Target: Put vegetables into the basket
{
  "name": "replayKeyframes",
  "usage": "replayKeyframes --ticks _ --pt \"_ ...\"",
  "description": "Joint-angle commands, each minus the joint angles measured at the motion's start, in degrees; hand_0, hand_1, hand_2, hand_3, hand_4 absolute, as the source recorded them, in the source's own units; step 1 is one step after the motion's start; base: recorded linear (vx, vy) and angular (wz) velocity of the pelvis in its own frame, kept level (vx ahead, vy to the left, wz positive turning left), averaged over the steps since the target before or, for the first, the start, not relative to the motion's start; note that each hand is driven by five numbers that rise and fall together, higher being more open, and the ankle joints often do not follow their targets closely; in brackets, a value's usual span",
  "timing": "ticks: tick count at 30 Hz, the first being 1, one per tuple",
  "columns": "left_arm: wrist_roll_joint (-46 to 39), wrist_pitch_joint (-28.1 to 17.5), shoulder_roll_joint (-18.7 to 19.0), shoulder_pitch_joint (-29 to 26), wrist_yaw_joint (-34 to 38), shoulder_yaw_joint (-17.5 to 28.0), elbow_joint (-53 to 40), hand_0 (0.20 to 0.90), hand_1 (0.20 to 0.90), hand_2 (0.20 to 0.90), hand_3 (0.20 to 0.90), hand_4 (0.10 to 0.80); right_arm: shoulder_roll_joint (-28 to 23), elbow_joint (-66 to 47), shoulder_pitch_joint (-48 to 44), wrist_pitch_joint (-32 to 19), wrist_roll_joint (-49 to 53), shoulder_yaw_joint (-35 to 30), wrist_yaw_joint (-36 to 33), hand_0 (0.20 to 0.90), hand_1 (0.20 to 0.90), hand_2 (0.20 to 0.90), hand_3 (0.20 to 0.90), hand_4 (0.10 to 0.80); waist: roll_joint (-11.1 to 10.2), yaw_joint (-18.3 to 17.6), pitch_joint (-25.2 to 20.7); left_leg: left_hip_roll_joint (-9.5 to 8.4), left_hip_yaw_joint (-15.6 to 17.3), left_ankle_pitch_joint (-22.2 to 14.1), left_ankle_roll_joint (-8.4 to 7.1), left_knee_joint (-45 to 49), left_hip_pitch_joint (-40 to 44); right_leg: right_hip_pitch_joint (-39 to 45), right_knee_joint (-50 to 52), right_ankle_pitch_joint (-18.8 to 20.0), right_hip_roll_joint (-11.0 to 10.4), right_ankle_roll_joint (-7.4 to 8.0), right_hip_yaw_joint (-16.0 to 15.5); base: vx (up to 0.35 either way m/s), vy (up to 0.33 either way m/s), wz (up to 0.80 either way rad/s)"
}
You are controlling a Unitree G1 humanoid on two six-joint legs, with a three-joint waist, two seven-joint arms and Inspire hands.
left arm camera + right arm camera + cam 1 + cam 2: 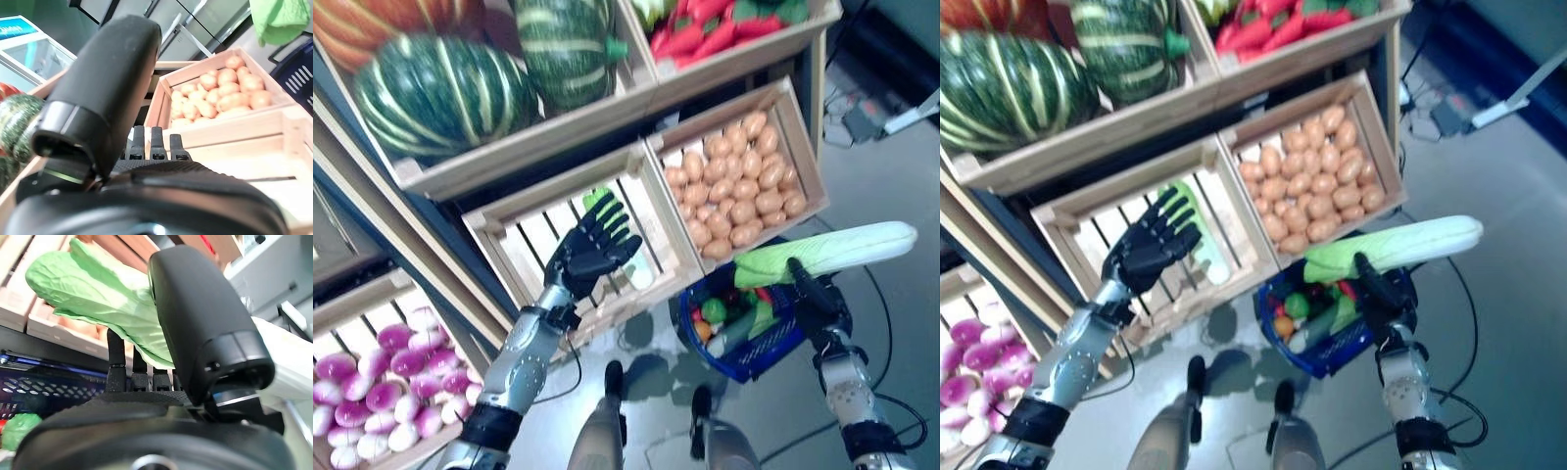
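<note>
We find the right hand (815, 294) closed around the long cabbage (832, 251) at centre right, just above the blue basket (759, 352), left hand (592, 245) spread empty at centre, and we advise lowering it leaf-end first before release.

Four cameras, two on the head and two on the wrists, are covering one produce stand.

The two eye views are looking down from the head at the potato crate (736, 176), the blue basket (766, 345) and the floor, sharing nearly the whole scene. The left wrist view is peering past the left hand (146, 181) toward that same potato crate. The right wrist view is sitting very close behind the right hand (161, 401), facing the cabbage (98, 298).
</note>
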Motion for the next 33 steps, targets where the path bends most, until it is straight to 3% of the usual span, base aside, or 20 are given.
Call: replayKeyframes --ticks 1,8,16,19,25,33 --pt "-1.8 -9.1 -0.1 -3.8 -1.5 2.0 -4.0 0.900 0.900 0.900 0.900 0.800 -3.7 -3.3 -2.8 -7.9 4.2 -3.1 1.2 0.300 0.300 0.300 0.300 0.400 -0.2 0.2 -2.5 0.04 -2.2 -9.0 -1.62 12.4 -4.1 -3.3 4.3 2.1 0.2 -3.89 1.0 -0.186 -0.033 -0.02" --pt "0.0 -11.3 -1.0 -8.5 0.6 -0.2 -4.0 0.900 0.900 0.900 0.900 0.800 -6.6 6.2 -9.8 -8.3 1.1 -1.3 -2.7 0.300 0.300 0.300 0.300 0.400 0.8 0.8 2.1 -0.63 -3.2 -11.3 -2.40 23.0 -12.8 -10.0 13.9 -1.0 -0.2 -5.56 0.5 -0.124 -0.025 0.08" --pt "0.5 -14.1 -0.5 -11.5 0.4 -0.9 -4.9 0.900 0.900 0.900 0.900 0.800 -9.3 10.2 -16.5 -7.0 0.4 1.0 -2.4 0.300 0.300 0.300 0.300 0.400 1.4 2.1 4.8 -1.97 -2.2 -16.2 -0.68 33.2 -19.8 -18.6 27.4 -5.5 -2.8 -6.16 0.9 -0.067 0.023 0.03" --pt "0.3 -14.4 -0.4 -13.1 0.1 0.3 -5.3 0.900 0.900 0.900 0.900 0.800 -10.3 12.0 -19.1 -4.7 -1.5 1.9 -3.8 0.300 0.300 0.300 0.300 0.400 1.7 2.5 5.0 -2.31 -1.6 -18.3 0.27 37.2 -22.2 -22.5 32.2 -6.9 -3.6 -6.39 1.5 -0.021 0.052 -0.03" --pt "0.9 -14.4 0.1 -14.8 0.3 0.7 -7.3 0.900 0.900 0.900 0.900 0.800 -11.7 15.2 -21.7 -0.8 -4.7 3.6 -5.9 0.300 0.300 0.300 0.300 0.400 2.3 2.6 5.0 -3.02 -1.8 -23.3 0.77 44.4 -24.9 -26.2 38.2 -10.0 -4.1 -6.50 2.8 0.056 0.046 0.04" --pt "-2.9 -12.6 0.3 -16.4 -1.0 0.0 -7.8 0.900 0.900 0.900 0.900 0.800 -14.8 18.9 -26.0 5.0 -11.7 6.0 -9.7 0.300 0.300 0.300 0.300 0.400 3.3 3.0 5.9 -3.17 -2.0 -25.5 1.32 51.5 -30.6 -33.1 45.2 -11.7 -4.8 -6.64 4.1 0.026 0.004 0.05"
